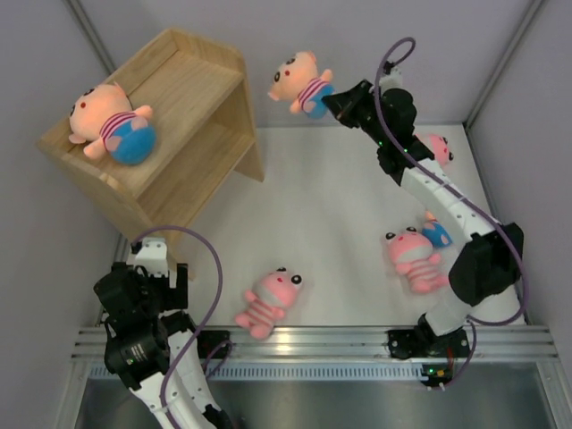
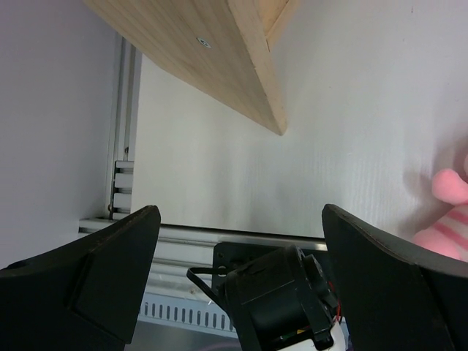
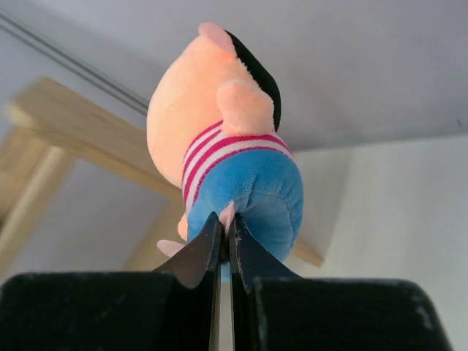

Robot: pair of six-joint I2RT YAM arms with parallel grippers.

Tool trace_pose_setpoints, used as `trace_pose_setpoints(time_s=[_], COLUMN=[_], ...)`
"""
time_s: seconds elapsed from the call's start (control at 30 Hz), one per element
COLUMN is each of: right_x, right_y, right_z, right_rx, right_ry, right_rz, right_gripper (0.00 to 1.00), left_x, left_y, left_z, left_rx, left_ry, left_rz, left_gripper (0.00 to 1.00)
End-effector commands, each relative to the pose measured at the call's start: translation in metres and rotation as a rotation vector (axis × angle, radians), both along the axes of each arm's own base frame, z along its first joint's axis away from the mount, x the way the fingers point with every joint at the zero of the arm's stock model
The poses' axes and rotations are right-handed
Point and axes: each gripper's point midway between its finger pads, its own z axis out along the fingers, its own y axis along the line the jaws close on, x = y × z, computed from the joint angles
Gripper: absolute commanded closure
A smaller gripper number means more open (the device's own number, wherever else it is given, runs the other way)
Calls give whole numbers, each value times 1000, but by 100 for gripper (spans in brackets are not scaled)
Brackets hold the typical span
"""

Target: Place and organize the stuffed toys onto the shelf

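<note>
**At the right gripper's (image 3: 223, 228) tips: thin pinch on boy doll (image 3: 234, 146)**

Clamped shut on just a small nub below the doll's blue shorts, body jutting beyond the tips. Shelf (image 1: 192, 85) ahead-left. Could slip free mid-carry from so slight a bite. Left gripper (image 2: 240, 213) spread wide, empty.

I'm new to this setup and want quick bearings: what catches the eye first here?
A boy doll hangs in the air beside the shelf, pinched near its blue shorts by the shut right gripper. A second boy doll lies on the shelf's top, and a pink animal lies on the table.
</note>
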Motion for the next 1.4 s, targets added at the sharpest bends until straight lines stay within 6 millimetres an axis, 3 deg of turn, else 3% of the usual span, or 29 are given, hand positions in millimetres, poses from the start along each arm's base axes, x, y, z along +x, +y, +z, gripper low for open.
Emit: trace_pose_setpoints(time_s=[0.0,0.03,0.07,0.1,0.2,0.23,0.27,0.3,0.37,0.53,0.57,0.6,0.63,0.67,0.73,0.9,1.13,1.37], right_x=[-40,-51,-61,-73,-90,-92,-106,-110,-117,-103,-104,-108,-103,-107,-110,-126,-143,-148], right_y=[6,6,15,17,59,72,97,109,140,175,182,181,194,199,203,220,250,264], right_z=[113,144,158,191,210,227,228,231,233,220,221,236,227,231,240,235,209,191], right_rx=[52,82,99,132,128,149,162,181,240,390,409,445,446,460,489,487,457,435], right_ry=[-238,-294,-315,-373,-394,-424,-410,-407,-378,-304,-295,-313,-301,-306,-323,-315,-236,-191], right_rz=[-12,-11,7,13,90,113,172,197,233,154,147,146,153,158,144,168,258,272], right_gripper=[100,100,100,100,100,100,100,100,100,100,100,100,100,100,100,100,100,100], left_x=[5,5,4,4,2,1,0,0,-2,-5,-6,-8,-8,-9,-10,-14,-21,-26], left_y=[-2,-3,-4,-4,-5,-5,-6,-6,-6,-7,-8,-9,-11,-14,-15,-15,-8,-10], left_z=[15,15,16,15,15,14,15,15,17,21,23,24,25,25,25,25,27,32], left_rx=[29,32,31,35,41,43,49,53,62,73,76,76,75,66,65,81,139,160], left_ry=[-64,-71,-76,-78,-90,-92,-99,-101,-109,-127,-131,-136,-140,-140,-147,-155,-150,-163], left_rz=[-26,-28,-30,-30,-33,-32,-33,-32,-29,-29,-28,-32,-36,-45,-50,-43,-19,-16], left_gripper=[1,2,2,1,1,2,1,1,1,1,2,1,1,1,1,1,1,1])
